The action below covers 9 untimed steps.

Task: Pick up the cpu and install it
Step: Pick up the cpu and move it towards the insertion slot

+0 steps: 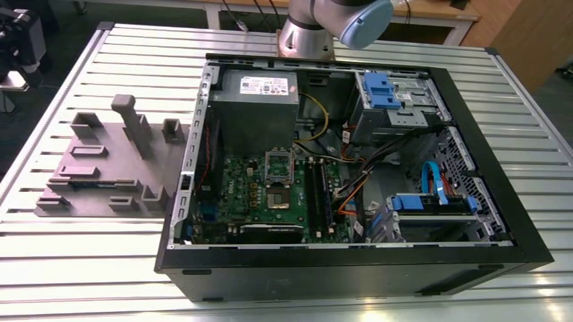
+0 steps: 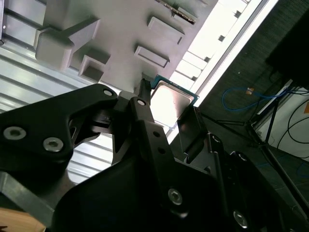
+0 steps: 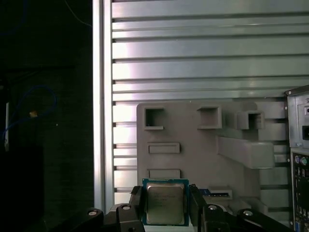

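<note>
The cpu [image 3: 165, 204], a small square chip with a shiny metal top and a green rim, is held between my gripper's [image 3: 165, 195] two black fingers [image 3: 136, 200], one on each side edge. In the second wrist view the cpu [image 2: 170, 100] sits in the same hold of the gripper [image 2: 166, 116], off the grey fixture block [image 2: 120, 34] behind it. The green motherboard [image 1: 268, 191] with its silver socket frame [image 1: 279, 161] lies inside the open computer case [image 1: 349, 268].
The grey fixture block [image 1: 103, 168] with pockets and posts stands on the slatted metal table [image 1: 90, 268] at the exterior view's left of the case. The arm's joint [image 1: 336, 23] is behind the case. Cables, blue drive bays [image 1: 380, 90] and the power supply [image 1: 255, 87] fill the case.
</note>
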Motion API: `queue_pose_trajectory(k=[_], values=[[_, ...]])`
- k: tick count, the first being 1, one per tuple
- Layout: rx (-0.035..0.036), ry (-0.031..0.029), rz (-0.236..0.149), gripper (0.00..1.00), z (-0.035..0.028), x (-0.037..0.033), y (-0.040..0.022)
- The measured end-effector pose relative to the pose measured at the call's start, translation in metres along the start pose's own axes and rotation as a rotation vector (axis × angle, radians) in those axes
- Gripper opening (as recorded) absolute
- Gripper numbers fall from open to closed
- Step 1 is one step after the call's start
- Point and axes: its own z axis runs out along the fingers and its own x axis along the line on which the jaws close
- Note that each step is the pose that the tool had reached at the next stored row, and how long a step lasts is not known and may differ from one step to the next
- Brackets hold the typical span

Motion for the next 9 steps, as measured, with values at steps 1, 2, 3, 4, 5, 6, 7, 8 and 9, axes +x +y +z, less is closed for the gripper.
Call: queue_pose_trajectory(k=[1,2,3,4,5,6,7,8,9], values=[[0.0,0.0001,0.0,0.47,-0.0004,0.0,0.0],[0.0,-0.0001,0.0,0.47,-0.0008,0.0,0.0],[-0.0001,0.0,0.0,0.47,-0.0012,0.0001,0.0001],[0.0,-0.0001,0.0,0.47,-0.0016,0.0001,0.0001],[-0.0001,0.0,0.0,0.47,-0.002,0.0001,0.0001],[0.0,0.0,0.0,0.47,-0.0025,0.0001,0.0001],[0.0,0.0,0.0,0.47,-0.0029,0.0001,0.0002],[0.0,-0.0001,0.0,0.47,-0.0033,0.0001,0.0002],[-0.0001,-0.0001,0.0,0.47,-0.0037,0.0001,0.0002]])
